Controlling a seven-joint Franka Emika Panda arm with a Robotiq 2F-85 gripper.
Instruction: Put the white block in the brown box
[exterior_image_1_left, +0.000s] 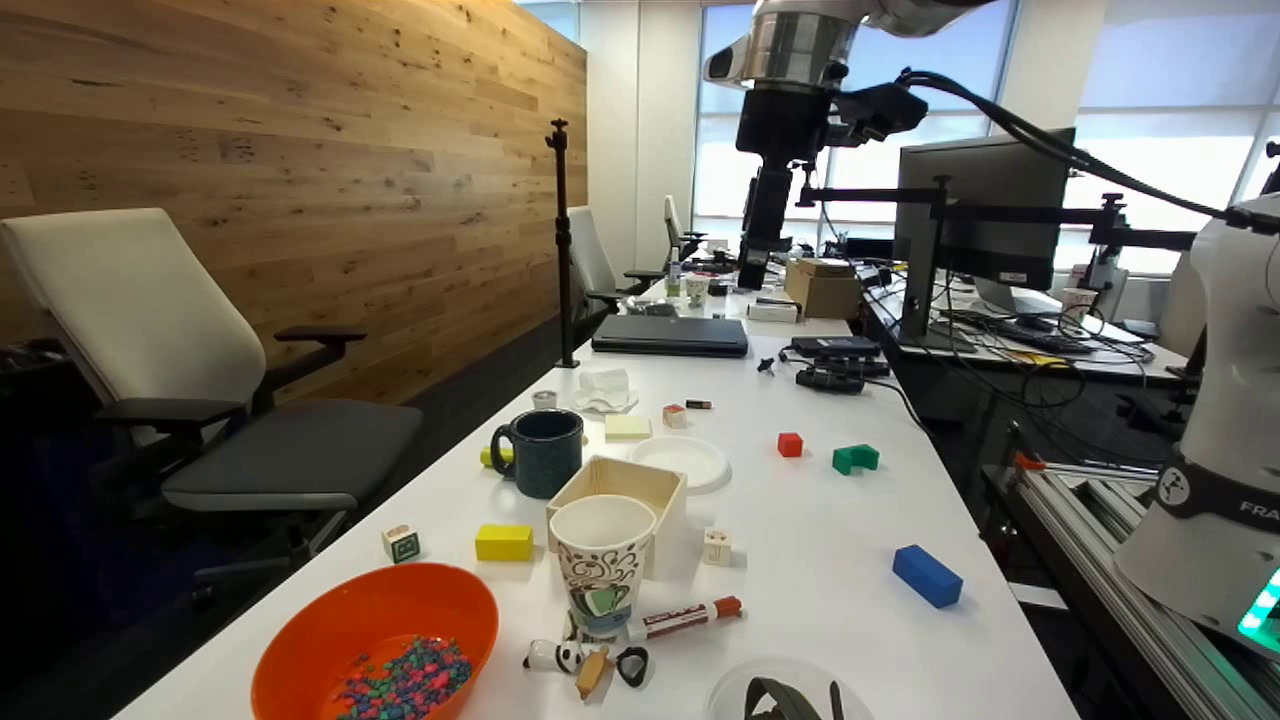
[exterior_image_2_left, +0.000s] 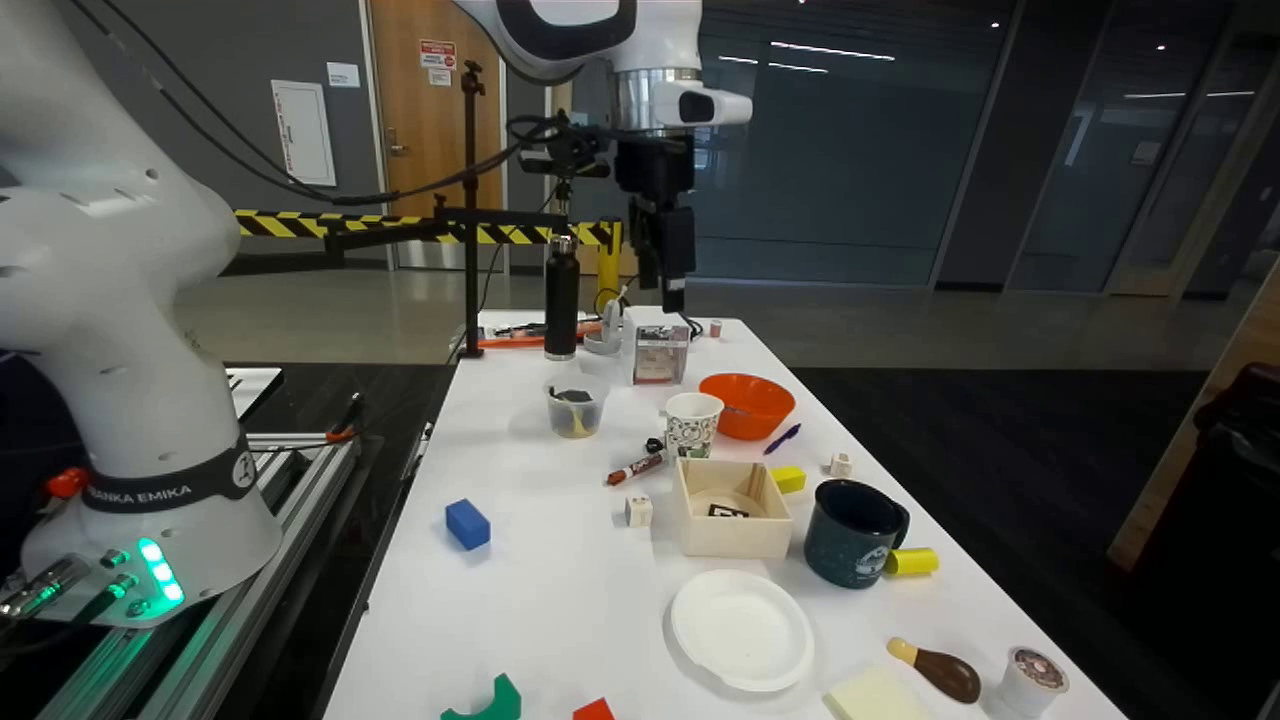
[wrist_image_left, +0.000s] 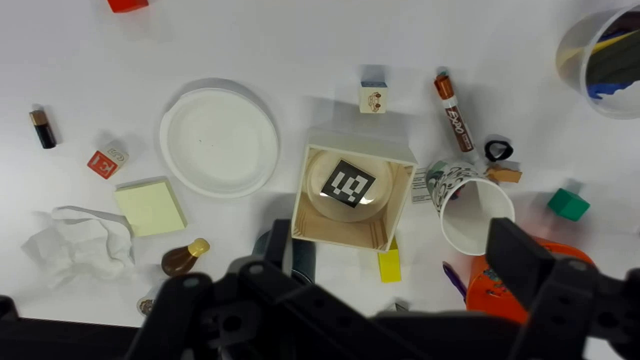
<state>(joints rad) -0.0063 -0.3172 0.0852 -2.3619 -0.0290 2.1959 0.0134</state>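
My claw (wrist_image_left: 395, 240) hangs high over the tabletop (exterior_image_1_left: 820, 550), spread wide and grasping nothing. The white alphabet block (wrist_image_left: 373, 100), which I take to be the one meant, sits flat on the tabletop just beside the pale wooden box (exterior_image_2_left: 735, 537) that I read as the brown one, near it but not touching; in the wrist view one of its faces shows a little car picture. I judge it to be solid wood: light, stiff, in no danger from a firm squeeze, though its smooth faces could twist away if I catch only an edge. I'd come straight down and close on two opposite upright faces, about halfway down. The box wall leaves scant room on the side facing it, so the better pair is the faces looking toward the white disposable plate (wrist_image_left: 220, 142) and the brown Expo marker (wrist_image_left: 455, 117), where there is more space to reach down. The box has no lid on it, and inside lies a round, shiny piece (wrist_image_left: 335, 211) bearing a black-and-white printed square (wrist_image_left: 347, 183), so the block may settle tilted or slide there; letting go low and gently seems wisest.
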